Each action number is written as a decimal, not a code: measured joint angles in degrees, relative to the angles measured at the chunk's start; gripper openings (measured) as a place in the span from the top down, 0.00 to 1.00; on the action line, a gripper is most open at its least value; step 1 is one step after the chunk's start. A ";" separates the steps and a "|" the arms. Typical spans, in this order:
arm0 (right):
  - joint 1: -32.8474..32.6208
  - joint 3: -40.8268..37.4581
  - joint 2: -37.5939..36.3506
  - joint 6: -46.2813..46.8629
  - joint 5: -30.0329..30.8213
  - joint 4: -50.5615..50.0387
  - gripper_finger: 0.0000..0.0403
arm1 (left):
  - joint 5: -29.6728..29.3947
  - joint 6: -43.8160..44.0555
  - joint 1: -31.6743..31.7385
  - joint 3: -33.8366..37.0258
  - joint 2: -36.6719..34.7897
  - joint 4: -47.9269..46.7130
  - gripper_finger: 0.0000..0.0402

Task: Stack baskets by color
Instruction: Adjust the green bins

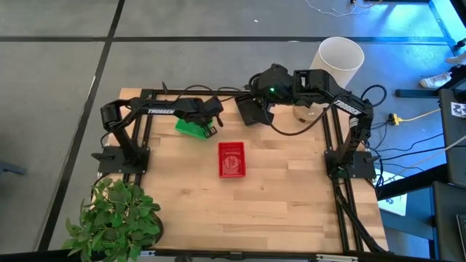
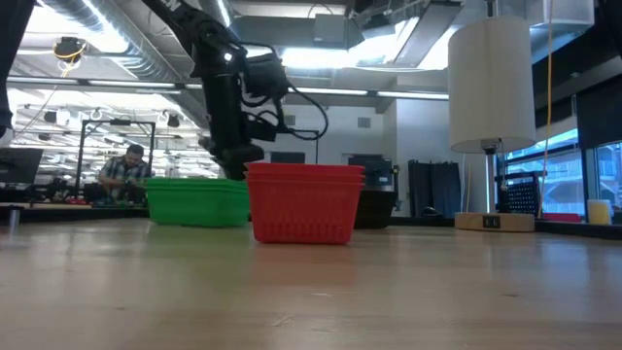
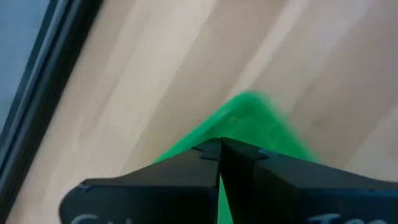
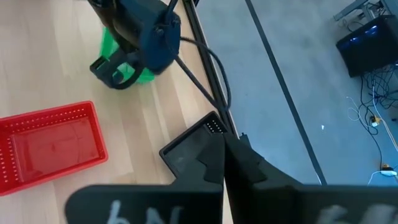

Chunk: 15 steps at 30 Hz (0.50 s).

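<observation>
A green basket (image 1: 189,128) (image 2: 197,201) lies at the table's far left, its bottom on the wood in the low view. My left gripper (image 1: 210,128) (image 3: 221,146) reaches down onto its right end and is shut on it. A red basket (image 1: 231,159) (image 2: 303,202) stands mid-table, and more than one rim shows on it. My right gripper (image 1: 256,110) (image 4: 222,142) hangs high over the far middle, shut on nothing, above a black basket (image 1: 250,111) (image 4: 189,149). My left gripper pinches a wall of the green basket, and a strip of green (image 3: 219,200) shows between the two shut fingers. The fingers come slanting down from above. The basket's far corner (image 3: 252,112) sticks out past the fingertips. My right gripper has nothing between the two fingers. They slant down from the table's right. The black basket rests on the table.
A tall white lamp shade (image 1: 340,60) (image 2: 492,83) stands on a wooden base at the far right corner. A potted plant (image 1: 116,218) sits at the near left corner. Bare wood lies in front of and to the right of the red basket.
</observation>
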<state>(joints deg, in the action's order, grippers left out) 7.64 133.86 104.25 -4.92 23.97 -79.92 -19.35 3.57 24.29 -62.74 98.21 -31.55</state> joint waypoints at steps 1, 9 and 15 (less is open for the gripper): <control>0.00 0.00 0.00 0.14 0.00 -0.03 1.00 | 1.42 -1.67 -0.02 0.00 0.33 1.44 1.00; 0.00 0.00 0.00 0.25 0.00 -0.85 1.00 | 8.98 -12.29 -1.34 0.00 4.28 6.39 1.00; 0.00 0.00 0.00 -0.36 0.02 -0.83 1.00 | 9.06 -16.21 -3.17 0.00 3.32 9.12 1.00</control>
<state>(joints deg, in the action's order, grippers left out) 7.64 133.86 104.25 -5.28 23.99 -80.75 -10.29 -12.64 21.12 -62.74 101.53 -22.43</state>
